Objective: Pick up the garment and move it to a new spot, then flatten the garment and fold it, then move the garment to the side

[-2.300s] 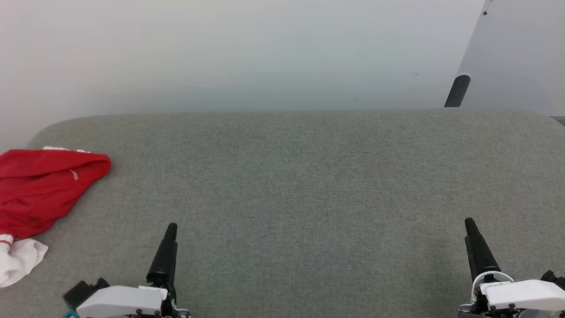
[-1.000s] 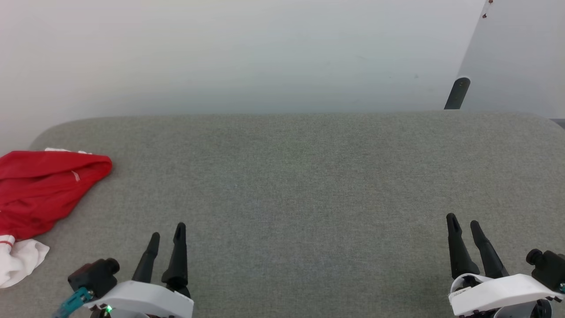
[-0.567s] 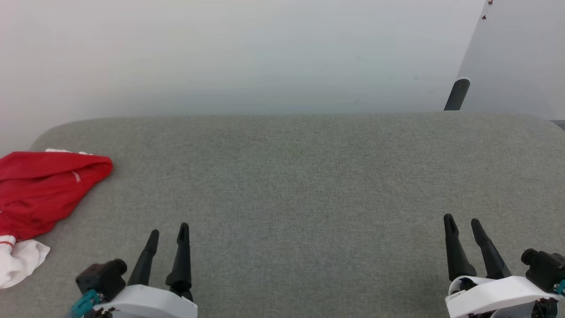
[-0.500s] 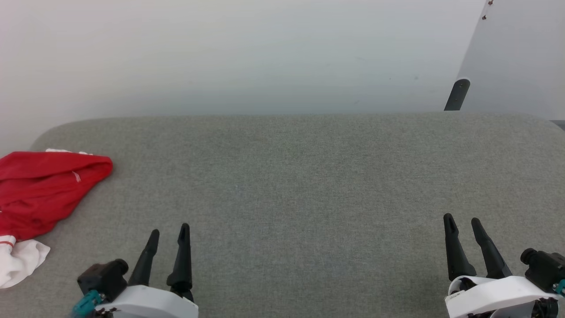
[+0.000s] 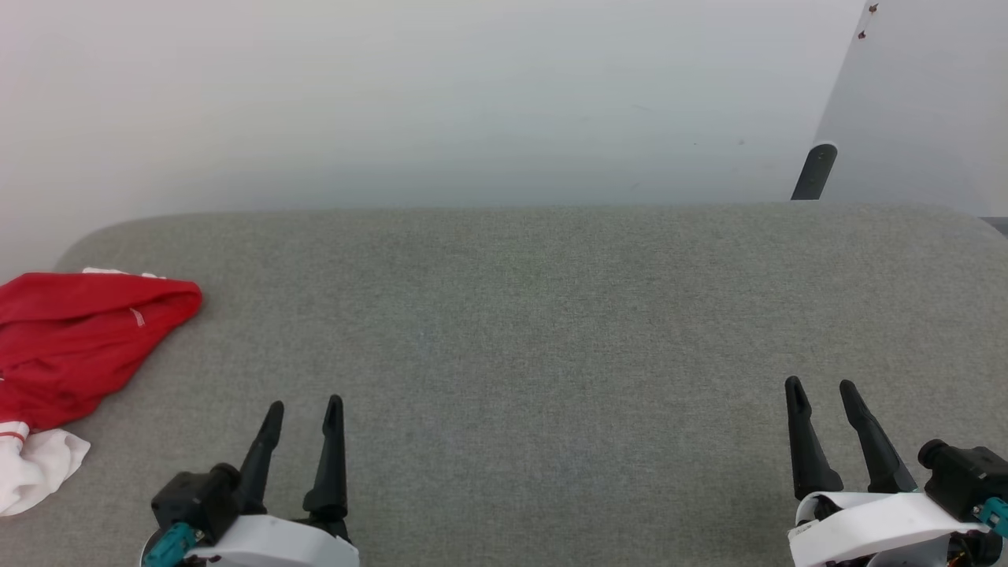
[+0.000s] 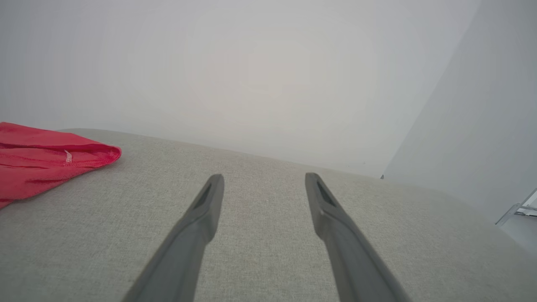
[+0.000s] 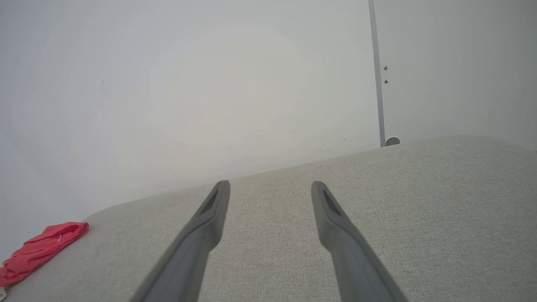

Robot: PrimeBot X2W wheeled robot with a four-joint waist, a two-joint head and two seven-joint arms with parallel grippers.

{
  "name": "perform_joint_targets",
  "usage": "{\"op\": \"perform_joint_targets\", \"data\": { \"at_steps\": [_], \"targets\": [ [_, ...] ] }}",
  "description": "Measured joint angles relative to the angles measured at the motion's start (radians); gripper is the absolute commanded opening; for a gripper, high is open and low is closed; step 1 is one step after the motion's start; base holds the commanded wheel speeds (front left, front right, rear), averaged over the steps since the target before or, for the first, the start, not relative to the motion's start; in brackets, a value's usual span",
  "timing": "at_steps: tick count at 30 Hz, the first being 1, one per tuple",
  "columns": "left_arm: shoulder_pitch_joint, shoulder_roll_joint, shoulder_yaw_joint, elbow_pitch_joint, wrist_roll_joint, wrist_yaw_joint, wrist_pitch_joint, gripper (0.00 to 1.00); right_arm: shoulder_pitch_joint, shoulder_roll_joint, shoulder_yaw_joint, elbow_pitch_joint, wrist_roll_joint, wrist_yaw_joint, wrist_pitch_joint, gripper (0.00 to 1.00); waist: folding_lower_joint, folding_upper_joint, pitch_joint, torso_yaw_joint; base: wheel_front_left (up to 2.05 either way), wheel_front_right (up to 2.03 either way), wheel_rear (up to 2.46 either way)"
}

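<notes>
At 7 o'clock of the head view, left gripper [image 5: 302,403]: two long dark fingers spread apart, tips toward 12, nothing between them. In the left wrist view, left gripper [image 6: 264,178] equally wide, only grey weave in the gap.

At 5 o'clock of the head view, right gripper [image 5: 821,383]: likewise spread and empty, tips leaning slightly toward 11, well apart from the left one. Same wide gap over bare weave for the right gripper [image 7: 270,184] in the right wrist view.

Under both, grey upholstered cushion [image 5: 535,315], broad from 9 to 3, rounded at its far corners.

Red T-shirt [image 5: 79,339] at 9 o'clock of the head view, crumpled on the cushion's left end, cut by the picture's edge. Small pale mark on its red hem. White sleeve [image 5: 35,468] with a thin red stripe bunched at its 6 o'clock end. Roughly at 10 o'clock from the left gripper, well apart, touched by neither gripper. At 9 o'clock of the left wrist view, at 8 o'clock of the right wrist view.

Beyond the cushion, at 12, plain pale wall [image 5: 394,94]. At 2 o'clock, slanted pale panel [image 5: 921,102], dark post [image 5: 815,169] at its foot, just behind the cushion's far edge.
</notes>
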Motion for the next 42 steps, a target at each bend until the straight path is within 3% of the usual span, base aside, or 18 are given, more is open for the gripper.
{"op": "perform_joint_targets", "data": {
  "at_steps": [24,42],
  "targets": [
    [0.019,-0.015,0.011,-0.020,0.173,-0.017,-0.044,1.00,0.007,0.000,0.006,-0.026,-0.159,0.000,-0.037,1.00,0.0000,0.0000,-0.012,0.000,0.00,0.00,0.00],
    [0.034,-0.025,0.062,-0.015,0.171,-0.031,-0.044,1.00,0.041,-0.001,-0.050,-0.035,-0.193,0.000,-0.031,1.00,0.0000,0.0000,-0.029,0.039,0.00,0.00,0.00]
  ]
}}
